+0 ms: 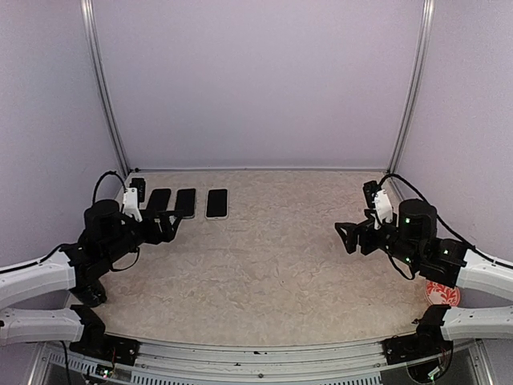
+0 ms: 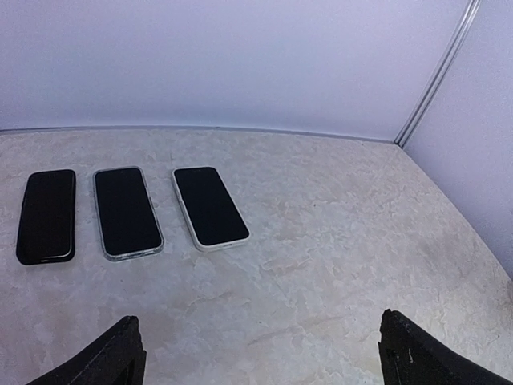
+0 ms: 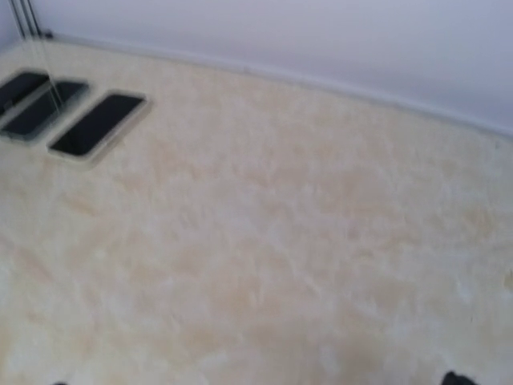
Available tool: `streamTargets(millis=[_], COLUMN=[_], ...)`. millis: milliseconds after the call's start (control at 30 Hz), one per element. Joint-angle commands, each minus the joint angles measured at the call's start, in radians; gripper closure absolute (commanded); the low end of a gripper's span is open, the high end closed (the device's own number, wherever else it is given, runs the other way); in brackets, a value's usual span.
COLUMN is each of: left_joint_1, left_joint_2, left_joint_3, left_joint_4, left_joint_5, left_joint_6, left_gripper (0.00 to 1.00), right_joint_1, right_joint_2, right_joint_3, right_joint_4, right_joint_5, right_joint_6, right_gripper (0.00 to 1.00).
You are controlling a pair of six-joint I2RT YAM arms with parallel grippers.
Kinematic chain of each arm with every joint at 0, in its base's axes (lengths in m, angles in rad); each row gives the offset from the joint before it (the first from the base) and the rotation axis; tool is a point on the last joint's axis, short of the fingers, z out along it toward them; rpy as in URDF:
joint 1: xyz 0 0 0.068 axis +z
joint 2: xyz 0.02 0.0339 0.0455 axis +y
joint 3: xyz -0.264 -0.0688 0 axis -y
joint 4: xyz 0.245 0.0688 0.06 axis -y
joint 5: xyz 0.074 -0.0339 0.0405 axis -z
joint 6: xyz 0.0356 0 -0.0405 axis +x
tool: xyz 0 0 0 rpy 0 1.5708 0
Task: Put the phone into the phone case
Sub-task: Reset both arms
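Three dark screens abreast on counter (image 2: pixel 337 241): black phone (image 2: pixel 46 215), grey-rimmed phone (image 2: pixel 127 212), white-rimmed phone (image 2: pixel 210 206); left pincer (image 2: pixel 258 341), right pincer (image 1: pixel 346 237) wide, empty.

Three slabs lie flat in a row near the far edge of the table (image 1: pixel 280 265), toward its far left corner, with long sides parallel and not touching. From the left edge they are the first slab (image 1: pixel 138 189), second slab (image 1: pixel 159 200) and third slab (image 1: pixel 186 203).

The left gripper (image 1: pixel 168 225) hangs just before the second slab. The right gripper (image 1: pixel 345 238) hangs toward the right edge, well apart from the row. A disc (image 1: pixel 442 293) lies at the right edge, toward the near corner.
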Motion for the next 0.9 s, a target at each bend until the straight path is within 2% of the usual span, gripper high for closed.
streamTargets(millis=[0, 233, 500, 867], left_joint_1=[-0.014, -0.033, -0.053, -0.053], left_joint_2=[-0.092, -0.224, -0.220, -0.237], left_joint_3=[-0.088, -0.164, -0.171, -0.179], left_joint_4=[0.132, 0.161, 0.168, 0.180], left_joint_5=[-0.048, -0.063, -0.062, -0.062], left_joint_6=[0.036, 0.039, 0.055, 0.047], left_gripper=[0.01, 0.01, 0.01, 0.01], right_joint_1=[-0.003, -0.004, -0.004, -0.005], right_joint_2=[0.030, -0.053, -0.203, -0.182], right_joint_3=[0.037, -0.006, -0.056, -0.059], right_joint_4=[-0.087, -0.056, -0.018, -0.018], right_joint_5=[0.005, 0.002, 0.035, 0.065], right_joint_6=[0.008, -0.006, -0.035, -0.013], right_gripper=[0.00, 0.00, 0.00, 0.00])
